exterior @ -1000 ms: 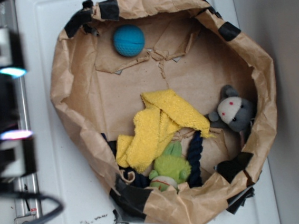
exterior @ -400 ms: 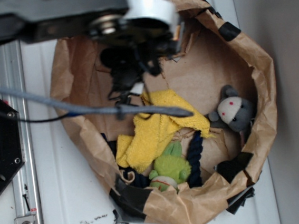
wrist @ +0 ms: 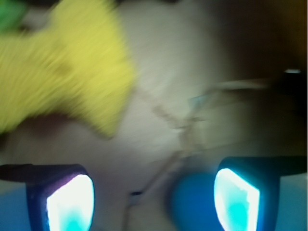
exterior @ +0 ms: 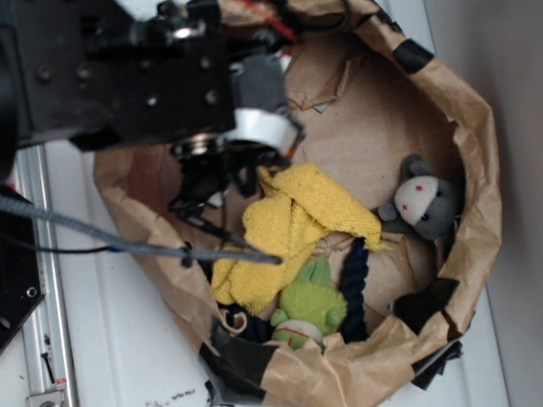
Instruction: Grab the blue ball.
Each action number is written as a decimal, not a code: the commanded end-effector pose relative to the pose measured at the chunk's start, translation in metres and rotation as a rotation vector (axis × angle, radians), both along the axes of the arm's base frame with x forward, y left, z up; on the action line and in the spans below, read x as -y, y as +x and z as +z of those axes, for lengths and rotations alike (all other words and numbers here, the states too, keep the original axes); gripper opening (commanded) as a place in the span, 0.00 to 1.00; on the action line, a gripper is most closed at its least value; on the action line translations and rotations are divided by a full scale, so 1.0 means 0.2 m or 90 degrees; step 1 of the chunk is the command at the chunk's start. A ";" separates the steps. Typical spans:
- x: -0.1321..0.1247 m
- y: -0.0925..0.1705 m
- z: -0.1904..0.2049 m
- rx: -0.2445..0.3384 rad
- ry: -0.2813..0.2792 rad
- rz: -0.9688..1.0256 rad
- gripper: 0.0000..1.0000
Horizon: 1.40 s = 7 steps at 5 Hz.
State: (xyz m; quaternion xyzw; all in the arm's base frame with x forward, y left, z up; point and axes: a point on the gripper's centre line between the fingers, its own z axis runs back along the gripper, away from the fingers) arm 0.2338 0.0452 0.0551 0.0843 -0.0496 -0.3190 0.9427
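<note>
Wrist view blurred: gripper (wrist: 154, 190) spread wide, two glowing fingers (wrist: 70, 202) at bottom left and bottom right with a clear gap between them, nothing pinched. Blue ball (wrist: 192, 202) sits on the brown paper floor at the bottom of the wrist view, right of centre, just beside the inner edge of the right finger and partly overlapped by it; contact cannot be told from the blur. Yellow cloth (wrist: 62, 77) fills the upper left of the wrist view, well apart from the ball. Exterior view: black arm (exterior: 96, 76) covers the upper left of the paper bag (exterior: 468, 146), hiding the ball there; a grey cable (exterior: 111, 240) runs from the left edge across the bag's left rim toward the cloth. Inside the bag, yellow cloth (exterior: 288, 226) lies crumpled in the middle, green plush toy (exterior: 308, 306) just below it, dark navy rope toy (exterior: 355, 287) right beside the green toy, grey plush mouse (exterior: 424, 203) against the right wall. Bag is rolled open with black tape patches on the rim, resting on a white surface (exterior: 134, 371).
</note>
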 end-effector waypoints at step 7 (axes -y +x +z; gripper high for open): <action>-0.28 -0.01 -0.14 -0.033 -0.048 -0.044 0.00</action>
